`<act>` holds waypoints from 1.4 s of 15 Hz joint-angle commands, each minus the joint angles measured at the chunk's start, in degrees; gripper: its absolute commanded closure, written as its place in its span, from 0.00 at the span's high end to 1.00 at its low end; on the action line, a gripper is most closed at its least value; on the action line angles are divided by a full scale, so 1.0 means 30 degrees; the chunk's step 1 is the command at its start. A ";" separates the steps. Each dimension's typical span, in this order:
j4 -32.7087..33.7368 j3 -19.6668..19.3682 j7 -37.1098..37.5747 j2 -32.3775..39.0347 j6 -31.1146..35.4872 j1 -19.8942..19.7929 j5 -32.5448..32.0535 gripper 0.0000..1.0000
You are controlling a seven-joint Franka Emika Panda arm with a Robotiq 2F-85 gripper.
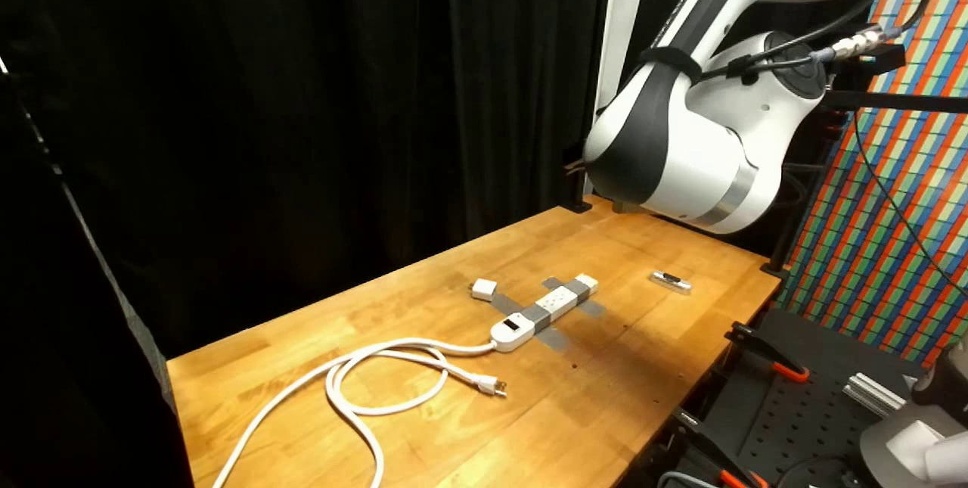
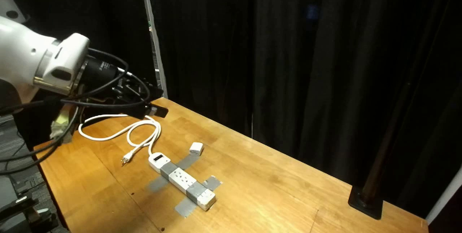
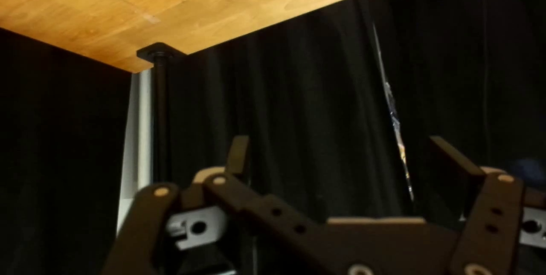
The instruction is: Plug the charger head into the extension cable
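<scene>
Unreadable white lettering [image 2: 106,65] marks the gripper's [image 2: 161,102] base [image 2: 98,74].

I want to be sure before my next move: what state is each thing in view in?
Gripper: open, holding nothing.
Charger head: unplugged, lying on the table.
Extension cable strip: taped down, nothing plugged in that shows.
White cord: loosely looped.
Cord's plug: loose, prongs exposed.
Strip's dark inset, probably the switch: on or off, cannot tell.
Small silver-and-black piece: lying apart.
</scene>
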 commanded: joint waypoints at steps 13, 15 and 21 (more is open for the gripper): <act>0.1843 -0.9005 -0.3564 -0.0101 -0.6422 0.9452 0.4884 1.00; 0.2923 -0.9907 -0.7429 0.1045 -0.6931 0.9905 0.8114 1.00; 0.4386 -1.2733 -1.5646 0.0499 -1.4530 1.0743 1.0233 1.00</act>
